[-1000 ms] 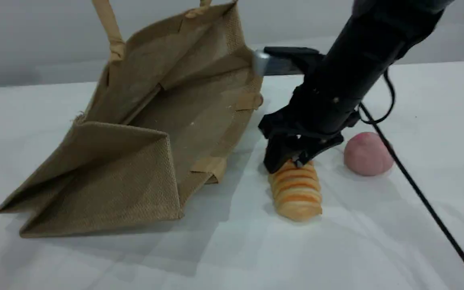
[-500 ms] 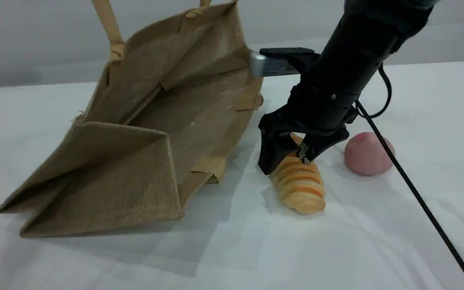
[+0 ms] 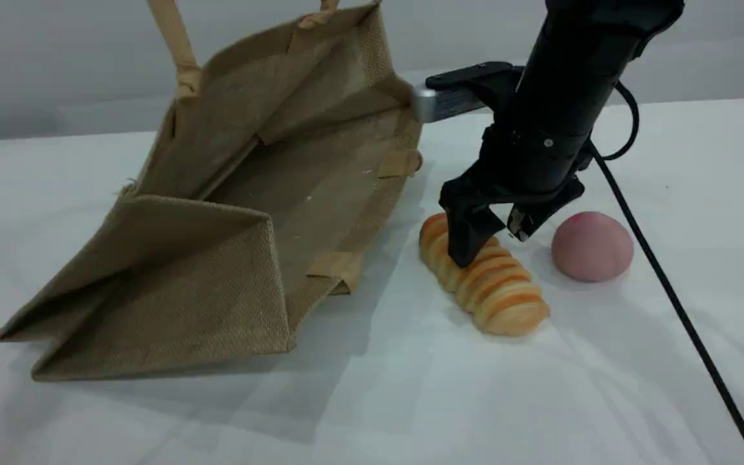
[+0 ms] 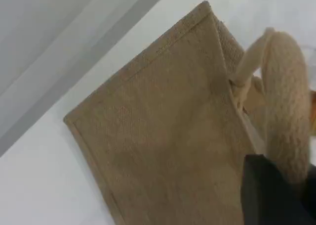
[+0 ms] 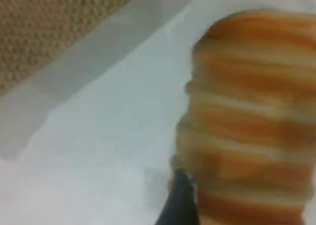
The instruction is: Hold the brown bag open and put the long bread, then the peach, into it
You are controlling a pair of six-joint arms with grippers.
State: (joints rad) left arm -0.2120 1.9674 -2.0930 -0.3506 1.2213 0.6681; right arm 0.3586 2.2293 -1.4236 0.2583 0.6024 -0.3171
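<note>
The white tabletop (image 3: pixel 372 413) carries everything here. The brown bag (image 3: pixel 217 284) takes up its left half, lying slumped with its folded bottom toward the near left corner and its mouth gaping toward the far right, so the bare inside shows. One beige handle (image 3: pixel 175 39) rises straight up from its upper rim and leaves the scene view at the top. My left hand (image 4: pixel 269 195) is clenched on that handle. In the left wrist view, the thick rope loop runs down to my dark fingertip, with the bag's woven wall spread out beside it. My right arm comes down just right of the bag's mouth. My right hand (image 3: pixel 491 245) is released, fingers spread, poised over the far half of the long bread (image 3: pixel 495 290) and gripping nothing. One finger stands in front of the loaf on the bag side, and the other is lifted clear on the peach side. The bread lies flat on the tabletop between bag and peach, slanting from far left to near right. In the right wrist view, its striped ridges fill the right side, with my fingertip (image 5: pixel 180 200) at its edge. The peach (image 3: pixel 591 248) sits on the tabletop just right of the bread, apart from it.
</note>
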